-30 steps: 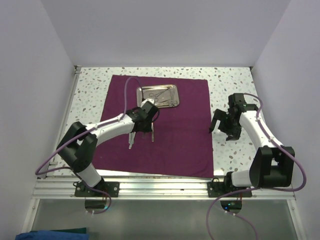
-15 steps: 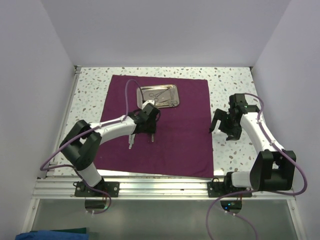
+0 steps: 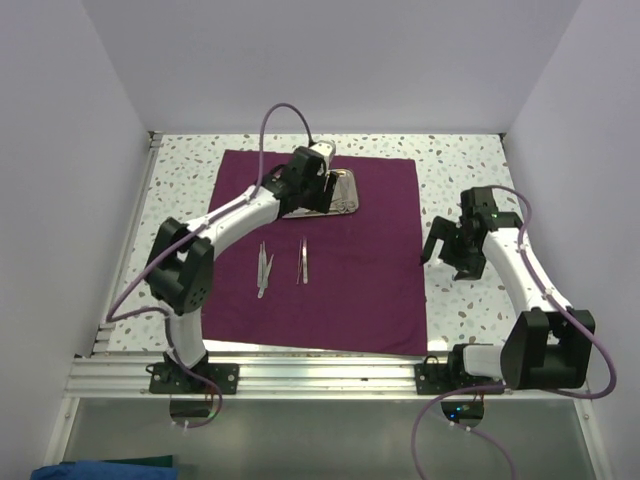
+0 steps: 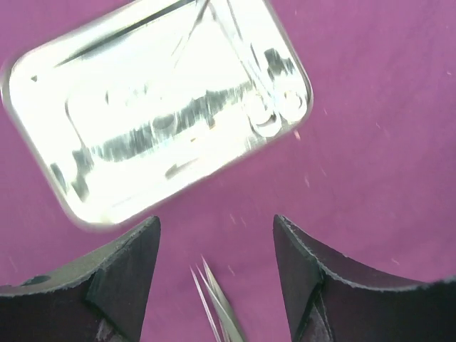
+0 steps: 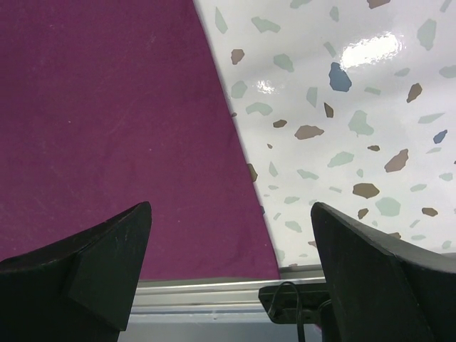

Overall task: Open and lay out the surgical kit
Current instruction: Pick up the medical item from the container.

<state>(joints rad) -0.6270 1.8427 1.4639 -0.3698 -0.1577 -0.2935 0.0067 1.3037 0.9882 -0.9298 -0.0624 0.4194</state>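
Note:
The dark purple cloth (image 3: 350, 280) of the surgical kit lies spread flat on the table. On its far part sits the shiny steel tray (image 3: 343, 193), holding ring-handled scissors (image 4: 274, 114) and other thin instruments. Two silver tweezers (image 3: 264, 268) (image 3: 303, 260) lie side by side on the cloth nearer to me. My left gripper (image 3: 300, 200) hovers over the tray's near-left side, open and empty. In the left wrist view the tray (image 4: 157, 107) fills the top, and tweezer tips (image 4: 214, 299) show low between the fingers. My right gripper (image 3: 448, 258) stands open and empty above the cloth's right edge (image 5: 235, 142).
The speckled terrazzo tabletop (image 5: 342, 107) shows around the cloth. An aluminium rail (image 3: 320, 372) runs along the near edge by the arm bases. White walls close in the left, back and right.
My left gripper opened, left the second pair of tweezers on the cloth, and moved away up to the tray. The right arm has barely moved.

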